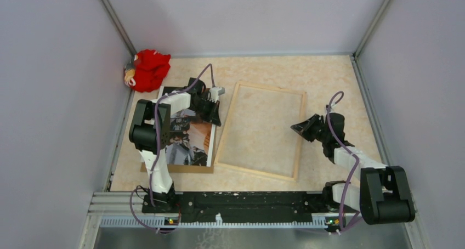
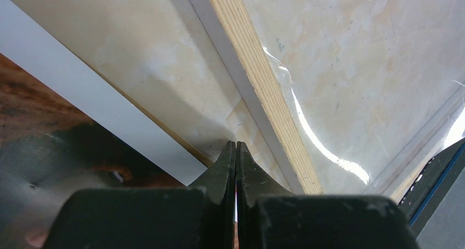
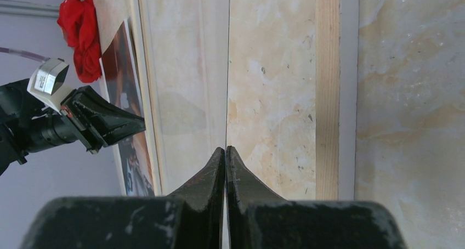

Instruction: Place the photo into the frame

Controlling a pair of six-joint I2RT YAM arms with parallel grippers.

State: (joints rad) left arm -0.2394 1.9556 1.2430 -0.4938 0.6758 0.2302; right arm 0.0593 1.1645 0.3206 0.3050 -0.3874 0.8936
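The frame [image 1: 299, 150] lies pale wood back up at the table's middle; its rails show in the left wrist view [image 2: 257, 79] and the right wrist view [image 3: 327, 84]. The photo [image 1: 192, 145], dark with a white border, lies left of it, partly under my left arm; it also shows in the left wrist view [image 2: 49, 128] and the right wrist view [image 3: 123, 68]. My left gripper [image 1: 215, 116] is shut, its tips [image 2: 236, 145] just off the photo's right edge. My right gripper [image 1: 296, 128] is shut over the frame; a clear sheet [image 3: 186, 68] has its thin edge running into the closed tips [image 3: 226, 148].
A brown backing board [image 1: 181, 169] lies under the photo. A red cloth toy [image 1: 149, 69] sits in the back left corner and shows in the right wrist view [image 3: 82, 35]. Grey walls close in on the left, back and right. The arm rail runs along the near edge.
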